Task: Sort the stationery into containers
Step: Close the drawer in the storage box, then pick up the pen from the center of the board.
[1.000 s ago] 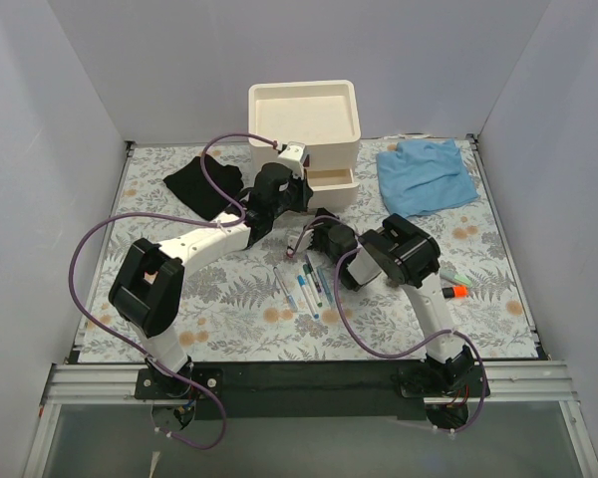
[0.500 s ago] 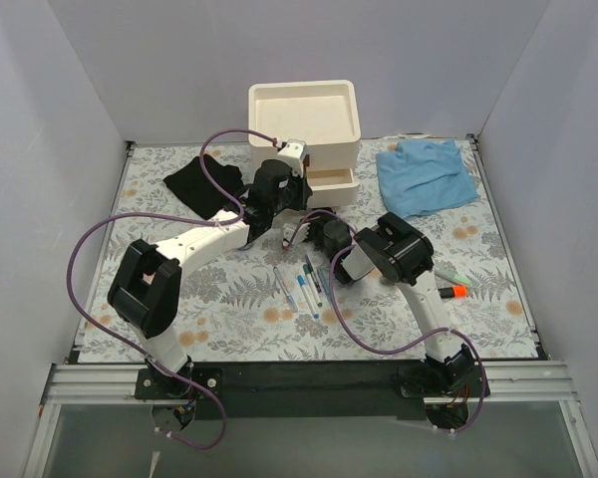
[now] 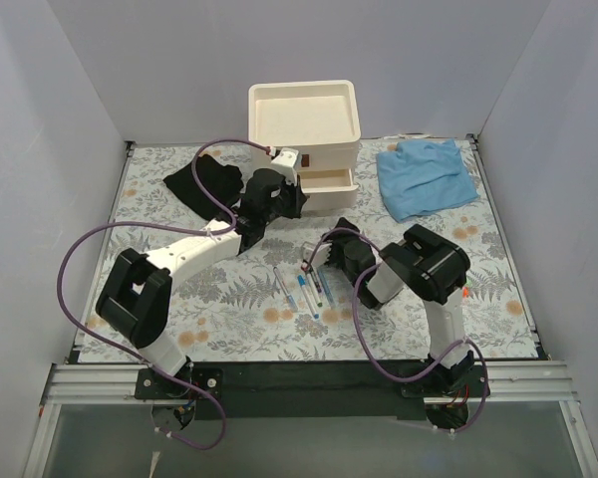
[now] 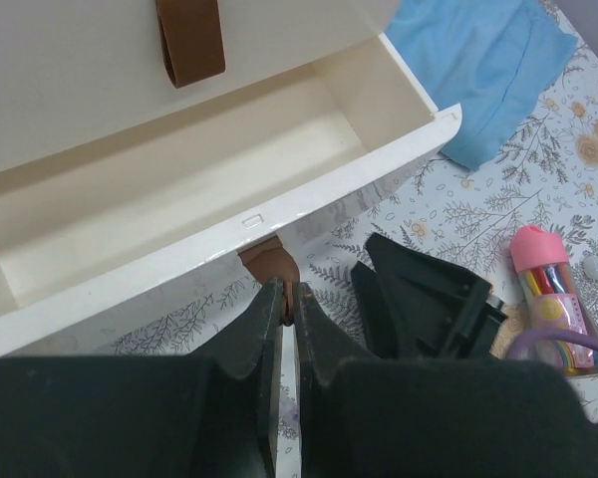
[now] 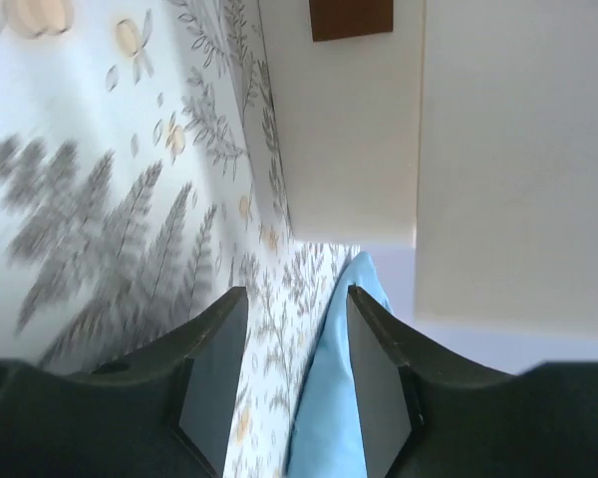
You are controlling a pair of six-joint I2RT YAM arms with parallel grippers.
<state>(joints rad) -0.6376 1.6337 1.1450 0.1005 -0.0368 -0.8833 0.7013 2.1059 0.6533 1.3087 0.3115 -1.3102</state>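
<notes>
- Left gripper [image 4: 289,304] is clenched on the brown handle [image 4: 270,266] of the organiser's [image 3: 304,115] bottom drawer [image 4: 209,189]. The drawer is part open and looks empty.
- The organiser sits at the middle of the far edge.
- Right gripper [image 5: 294,329] is spread with nothing between its fingers. It hangs low near the worktop centre, just beside the pens [image 3: 306,286].
- Risk: the pinch is only on the tip of the soft handle. A hard pull could make it slip off, or drag the whole organiser toward the near edge.
- Risk: pulling too far could bring the drawer right out of its slot.
- Risk: the right arm is close to the left wrist, so a swing by either could make them knock together.
- Risk: a low sweep by the right fingers could scatter the pens or roll them away.
- Pink-capped tube [image 4: 556,309] lies right of centre, near the right arm. The arm could nudge it.
- Blue cloth [image 3: 426,174] in the far-right corner is well clear, so no issue there.
</notes>
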